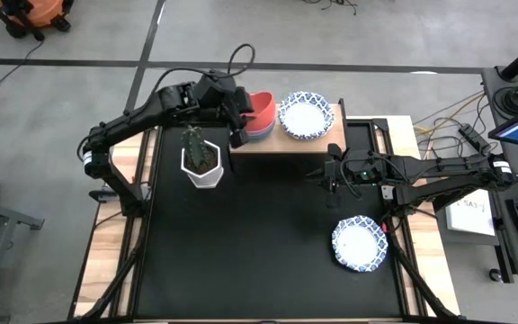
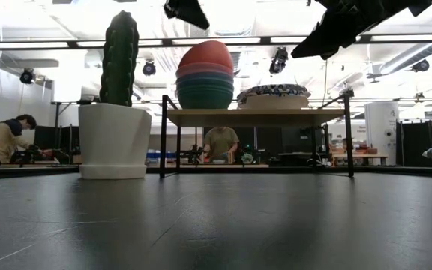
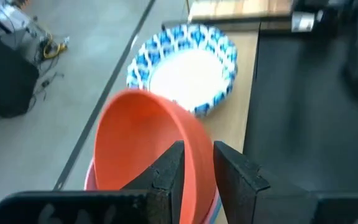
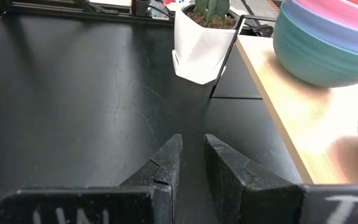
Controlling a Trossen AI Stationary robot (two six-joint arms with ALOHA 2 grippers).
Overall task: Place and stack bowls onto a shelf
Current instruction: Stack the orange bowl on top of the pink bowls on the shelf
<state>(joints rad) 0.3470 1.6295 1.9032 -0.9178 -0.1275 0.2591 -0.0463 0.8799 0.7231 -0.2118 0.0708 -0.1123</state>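
In left wrist view, fingers (image 3: 197, 165) straddle red bowl (image 3: 148, 143) rim.

Both arms are dark, almost black, built from slim jointed links, each with a white band near its base. A black cable loops off the left arm (image 1: 165, 103). The right arm (image 1: 439, 173) is the same make. The blocky black fingers (image 4: 166, 165) bear white lettering at their base.
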